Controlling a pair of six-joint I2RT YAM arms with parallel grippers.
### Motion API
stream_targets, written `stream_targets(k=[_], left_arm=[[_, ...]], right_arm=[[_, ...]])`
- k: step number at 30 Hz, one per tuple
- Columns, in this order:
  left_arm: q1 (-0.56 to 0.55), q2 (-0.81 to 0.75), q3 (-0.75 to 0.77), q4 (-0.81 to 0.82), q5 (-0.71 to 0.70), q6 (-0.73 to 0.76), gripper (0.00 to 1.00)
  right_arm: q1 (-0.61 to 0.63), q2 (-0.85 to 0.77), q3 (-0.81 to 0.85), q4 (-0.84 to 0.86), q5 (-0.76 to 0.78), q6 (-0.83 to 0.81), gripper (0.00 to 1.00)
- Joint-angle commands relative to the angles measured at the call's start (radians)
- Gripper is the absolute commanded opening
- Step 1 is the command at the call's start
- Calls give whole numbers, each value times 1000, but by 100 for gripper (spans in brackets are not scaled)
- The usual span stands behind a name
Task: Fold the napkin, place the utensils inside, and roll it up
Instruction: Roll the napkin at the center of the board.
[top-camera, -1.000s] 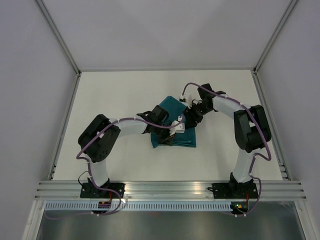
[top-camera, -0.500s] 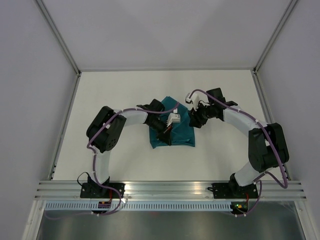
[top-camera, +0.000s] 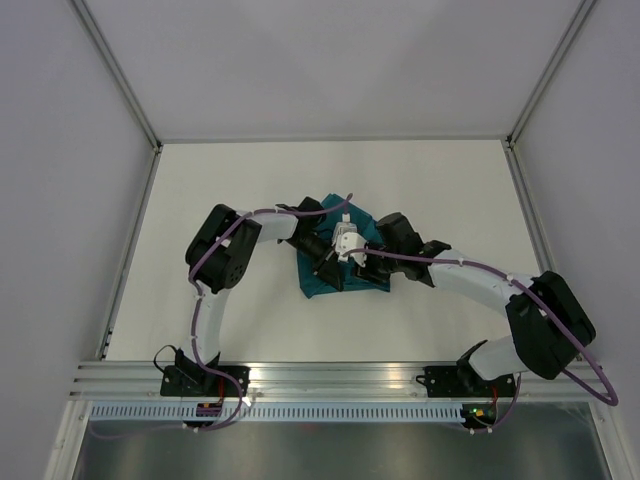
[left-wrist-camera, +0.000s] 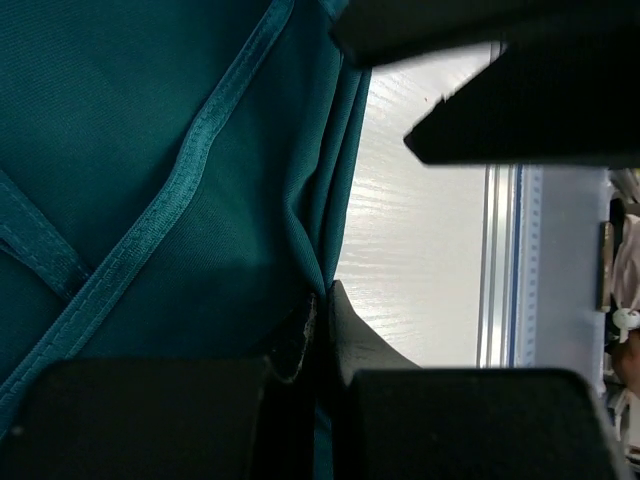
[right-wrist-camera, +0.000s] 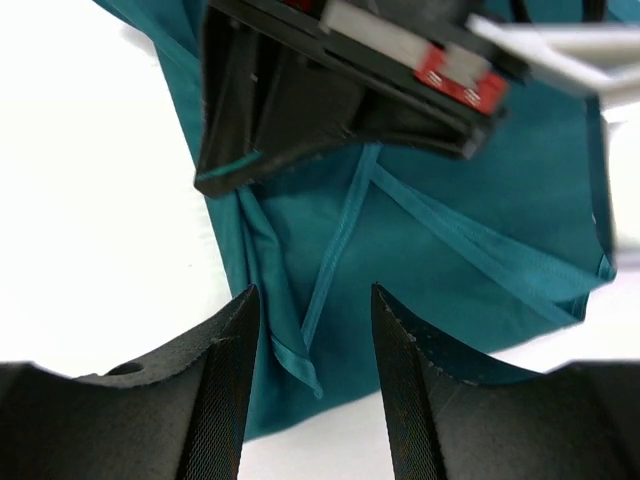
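A: Where was the napkin (right-wrist-camera: 470, 300) when we checked?

B: Flat on the table (top-camera: 230, 180), about mid-table, between the two arms. We saw it folded over itself. Hems (left-wrist-camera: 190, 140) crossed its top face and layered edges were stacked along one side. Wrinkled, slight sheen.

A: Left gripper (left-wrist-camera: 318, 350)?

B: On the napkin's near-left part, coming in from the napkin's left. Its fingers were nearly together, and we saw a fold of the napkin's edge running down into the slim gap between them. The right wrist camera also showed a strip of teal at its tip. We read that as pinching the cloth.

A: Right gripper (right-wrist-camera: 312, 300)?

B: Over the napkin, reaching in from the napkin's right side. Its fingers (right-wrist-camera: 228, 390) stood a moderate gap apart, with napkin and some bare table in view through the gap. We couldn't tell whether the tips touched the cloth.

A: How close were the two?

B: Close. The left gripper's body filled the top of the right wrist view, just beyond the right fingertips. Both were over the napkin.

A: Anything else around the napkin?

B: On the napkin's near side, bare table and then the metal rail (top-camera: 340, 378). Dark blurred shapes crossed the top of the left wrist view, above the napkin's edge. We couldn't tell what they were.
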Motion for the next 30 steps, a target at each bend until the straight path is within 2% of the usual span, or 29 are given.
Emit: stream_targets(k=[1,9,30], left_arm=[[10,30,44,-43,64,-9,2],[19,50,63,-75,81,2,2],[21,77,89,-100,87,8,2]], right_arm=[[50,17,-3,77,69,-54,55],[144,76,-3,82,88,-78,56],[167,165,36,45,45,-91,55]])
